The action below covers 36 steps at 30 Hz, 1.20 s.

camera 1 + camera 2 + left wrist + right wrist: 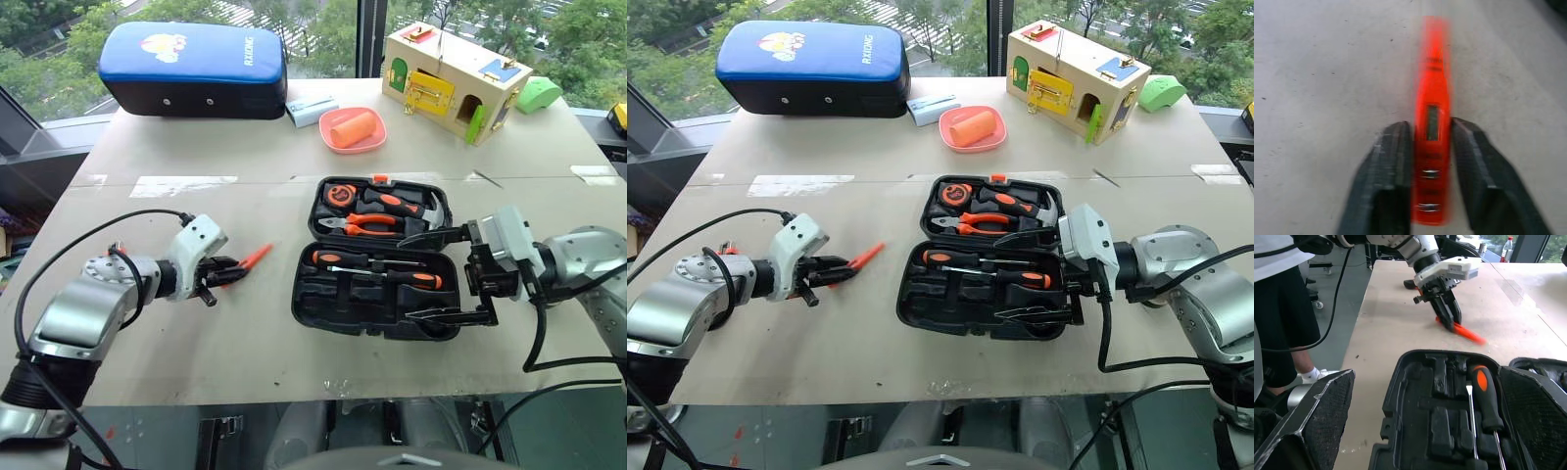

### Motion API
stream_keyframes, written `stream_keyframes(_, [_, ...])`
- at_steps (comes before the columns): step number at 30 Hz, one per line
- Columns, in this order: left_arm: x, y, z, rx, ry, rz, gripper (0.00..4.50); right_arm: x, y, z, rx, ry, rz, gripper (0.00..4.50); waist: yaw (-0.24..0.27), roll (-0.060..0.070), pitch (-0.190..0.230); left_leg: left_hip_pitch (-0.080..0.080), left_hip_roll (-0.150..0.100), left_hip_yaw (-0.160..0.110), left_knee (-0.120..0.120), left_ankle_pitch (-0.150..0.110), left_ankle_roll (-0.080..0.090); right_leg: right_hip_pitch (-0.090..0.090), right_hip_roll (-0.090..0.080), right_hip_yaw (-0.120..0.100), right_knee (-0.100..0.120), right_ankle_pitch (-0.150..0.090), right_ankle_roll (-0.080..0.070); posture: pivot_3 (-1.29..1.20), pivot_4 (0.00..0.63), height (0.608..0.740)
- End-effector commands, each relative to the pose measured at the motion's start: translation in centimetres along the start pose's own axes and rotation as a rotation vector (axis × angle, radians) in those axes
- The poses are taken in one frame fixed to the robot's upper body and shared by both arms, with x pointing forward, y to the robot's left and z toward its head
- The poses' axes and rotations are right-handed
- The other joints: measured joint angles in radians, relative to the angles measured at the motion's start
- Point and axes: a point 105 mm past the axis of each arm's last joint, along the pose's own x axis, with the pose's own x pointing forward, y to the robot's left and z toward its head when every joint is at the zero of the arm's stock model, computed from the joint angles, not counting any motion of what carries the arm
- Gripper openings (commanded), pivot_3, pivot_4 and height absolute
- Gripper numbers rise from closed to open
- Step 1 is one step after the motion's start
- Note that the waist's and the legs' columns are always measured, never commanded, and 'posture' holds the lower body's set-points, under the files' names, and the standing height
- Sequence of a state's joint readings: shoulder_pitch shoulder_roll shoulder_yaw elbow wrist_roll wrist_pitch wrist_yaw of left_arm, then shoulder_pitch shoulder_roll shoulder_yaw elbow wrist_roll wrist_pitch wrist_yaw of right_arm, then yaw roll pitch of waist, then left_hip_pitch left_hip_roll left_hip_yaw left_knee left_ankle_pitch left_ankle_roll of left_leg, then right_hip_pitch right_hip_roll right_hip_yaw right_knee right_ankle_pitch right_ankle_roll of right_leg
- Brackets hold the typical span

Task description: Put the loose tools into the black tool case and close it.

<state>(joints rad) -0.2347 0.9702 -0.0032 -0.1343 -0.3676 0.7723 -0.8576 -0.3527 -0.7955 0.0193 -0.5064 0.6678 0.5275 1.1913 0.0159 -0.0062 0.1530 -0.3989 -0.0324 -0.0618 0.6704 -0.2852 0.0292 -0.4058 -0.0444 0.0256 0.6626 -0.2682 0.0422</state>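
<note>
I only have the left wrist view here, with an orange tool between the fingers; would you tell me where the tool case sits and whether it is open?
Observer: The black tool case lies open on the table, to the right of the left gripper.
Operator: Thank you. Is anything already inside?
Observer: Two screwdrivers with black-orange handles lie in the near half; a hammer and pliers fill the far half.
Operator: And where is the other arm?
Observer: The right gripper is open at the case's right edge, its fingers spanning both halves.

Orange tester screwdriver beside open case
</note>
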Motion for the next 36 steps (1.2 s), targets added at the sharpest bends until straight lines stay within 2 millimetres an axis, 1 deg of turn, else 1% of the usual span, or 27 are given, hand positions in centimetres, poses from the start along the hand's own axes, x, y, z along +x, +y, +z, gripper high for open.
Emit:
stream_keyframes(1, [1.4, -1.2, -1.7, -0.015, 0.056, -0.061, 0.54, -0.2, 0.1, 1.1, -0.039, -0.006, -0.010, 4.50, 0.001, 0.001, 0.000, 0.001, 0.000, 0.000, 0.000, 0.000, 0.000, 0.001, 0.000, 0.000, 0.000, 0.000, 0.000, 0.00, 0.150, 0.735])
stream_keyframes(4, [1.6, -1.3, -1.7, -0.015, 0.050, -0.066, 0.54, -0.3, 0.0, 1.3, -0.037, -0.004, -0.011, 4.50, 0.001, 0.003, -0.002, 0.001, 0.000, 0.000, 0.000, 0.000, 0.000, 0.001, 0.000, 0.000, 0.001, 0.000, 0.000, 0.00, 0.150, 0.735])
stream_keyframes(7, [1.4, -1.0, -1.2, -0.002, 0.032, -0.058, 0.54, -0.3, -0.2, 1.4, -0.033, -0.002, -0.016, 4.50, 0.001, 0.004, -0.003, 0.002, 0.000, -0.001, 0.001, 0.000, 0.000, 0.002, 0.000, -0.001, 0.001, 0.000, 0.000, 0.00, 0.150, 0.735])
stream_keyframes(10, [0.4, -0.6, 0.4, 0.038, 0.000, -0.056, 0.54, -0.4, -0.3, 1.3, -0.024, 0.008, -0.022, 4.50, 0.001, 0.004, -0.003, 0.002, 0.000, -0.002, 0.001, 0.000, 0.000, 0.002, 0.000, -0.002, 0.001, 0.000, 0.000, 0.00, 0.150, 0.735])
stream_keyframes(12, [-0.4, -0.9, 2.0, 0.094, -0.043, -0.097, 0.54, -0.6, -0.4, 1.1, -0.014, 0.023, -0.029, 4.50, 0.000, 0.004, -0.002, 0.001, 0.000, -0.002, 0.001, 0.000, 0.000, 0.002, 0.000, -0.002, 0.001, 0.000, 0.000, 0.00, 0.150, 0.735])
stream_keyframes(14, [-1.9, -2.6, 5.5, 0.234, -0.123, -0.242, 0.54, -1.3, 0.1, 0.2, 0.020, 0.070, -0.023, 4.50, 0.001, 0.000, 0.000, 0.000, 0.000, -0.002, 0.001, 0.000, 0.000, 0.002, 0.000, -0.003, 0.000, 0.000, 0.000, 0.00, 0.150, 0.735])
stream_keyframes(15, [-2.6, -3.7, 6.8, 0.300, -0.144, -0.330, 0.54, -1.6, 0.5, -0.1, 0.042, 0.088, -0.014, 4.50, 0.002, -0.002, 0.001, -0.001, 0.000, -0.003, 0.001, 0.000, 0.000, 0.001, 0.000, -0.004, 0.000, 0.000, 0.000, 0.00, 0.150, 0.735])
stream_keyframes(17, [-3.1, -5.4, 8.3, 0.424, -0.160, -0.471, 0.54, -2.1, 1.1, -0.7, 0.080, 0.115, -0.012, 4.50, 0.006, -0.003, 0.001, -0.004, 0.000, -0.005, 0.003, 0.000, 0.000, 0.000, 0.000, -0.007, -0.001, 0.000, 0.000, 0.00, 0.150, 0.735])
stream_keyframes(19, [-2.4, -6.4, 9.2, 0.521, -0.148, -0.564, 0.54, -2.3, 1.4, -1.1, 0.093, 0.133, -0.033, 4.50, 0.000, -0.002, 0.000, -0.003, -0.001, -0.003, 0.003, 0.000, 0.000, 0.001, -0.001, -0.005, -0.002, 0.000, 0.000, 0.00, 0.150, 0.735])
stream_keyframes(21, [-1.6, -6.9, 9.7, 0.574, -0.136, -0.617, 0.54, -2.3, 1.5, -1.3, 0.094, 0.141, -0.054, 4.50, -0.002, -0.001, 0.000, -0.002, -0.001, -0.002, 0.003, 0.000, 0.000, 0.002, 0.000, -0.003, -0.001, 0.000, 0.000, 0.00, 0.150, 0.735])
stream_keyframes(23, [0.2, -7.3, 10.1, 0.624, -0.110, -0.651, 0.54, -2.3, 1.5, -1.4, 0.096, 0.142, -0.088, 4.50, -0.006, -0.001, 0.000, -0.001, 0.000, 0.000, 0.003, 0.000, 0.000, 0.002, 0.002, -0.003, 0.000, 0.000, 0.000, 0.00, 0.150, 0.735])
stream_keyframes(25, [2.1, -7.4, 9.8, 0.667, -0.047, -0.678, 0.54, -2.1, 1.6, -1.4, 0.090, 0.146, -0.118, 4.50, -0.010, -0.003, 0.000, 0.000, 0.001, 0.001, 0.004, 0.000, 0.000, 0.002, 0.005, -0.004, 0.001, 0.000, 0.000, 0.00, 0.150, 0.735])
stream_keyframes(28, [4.1, -7.4, 9.9, 0.718, 0.008, -0.691, 0.54, -2.1, 1.9, -1.2, 0.090, 0.151, -0.153, 4.50, -0.012, -0.003, 0.001, -0.001, 0.001, 0.000, 0.005, 0.000, 0.001, 0.002, 0.008, -0.005, 0.002, 0.000, 0.000, 0.00, 0.150, 0.735])
stream_keyframes(30, [4.9, -7.5, 10.2, 0.729, 0.019, -0.701, 0.54, -2.1, 2.1, -1.1, 0.096, 0.150, -0.172, 4.50, -0.011, -0.003, 0.001, -0.001, 0.001, 0.000, 0.006, 0.000, 0.001, 0.002, 0.008, -0.006, 0.001, 0.000, 0.000, 0.00, 0.150, 0.735])
stream_keyframes(36, [5.7, -8.4, 10.5, 0.741, 0.026, -0.748, 0.54, -2.1, 2.3, -0.9, 0.107, 0.153, -0.202, 4.50, -0.010, -0.004, 0.001, -0.002, 0.001, 0.000, 0.008, 0.000, 0.001, 0.002, 0.007, -0.006, 0.002, 0.000, 0.001, 0.00, 0.150, 0.735])
